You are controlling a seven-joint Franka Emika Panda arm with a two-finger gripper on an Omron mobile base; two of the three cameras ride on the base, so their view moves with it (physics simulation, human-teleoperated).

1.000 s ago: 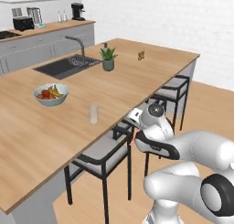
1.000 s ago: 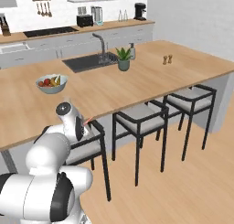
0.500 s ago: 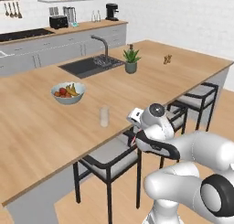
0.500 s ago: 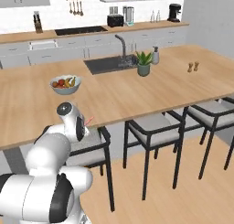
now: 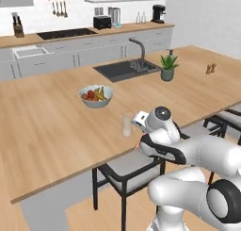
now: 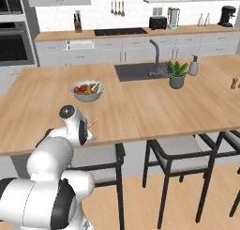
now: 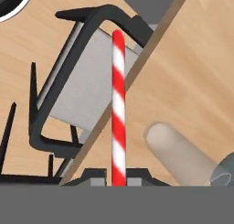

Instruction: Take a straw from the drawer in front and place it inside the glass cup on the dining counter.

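The dining counter runs broad across the scene, its near edge just ahead of the arm, with a dark-framed stool tucked below that edge. On the wood top stands a white fruit bowl, well back from the edge. The glass cup stands upright close to the near edge, just beside the wrist in the left base view. The gripper has its jaws nearly closed, pinching the straw at its lower end; the red-and-white shaft sticks out sideways, at an angle to the gripper's own line. In the hand view the cup lies to the right of the straw and near it, its open mouth at lower right. Judgement: the straw's free end must be carried sideways over that mouth and its long axis brought in line with the cup's.
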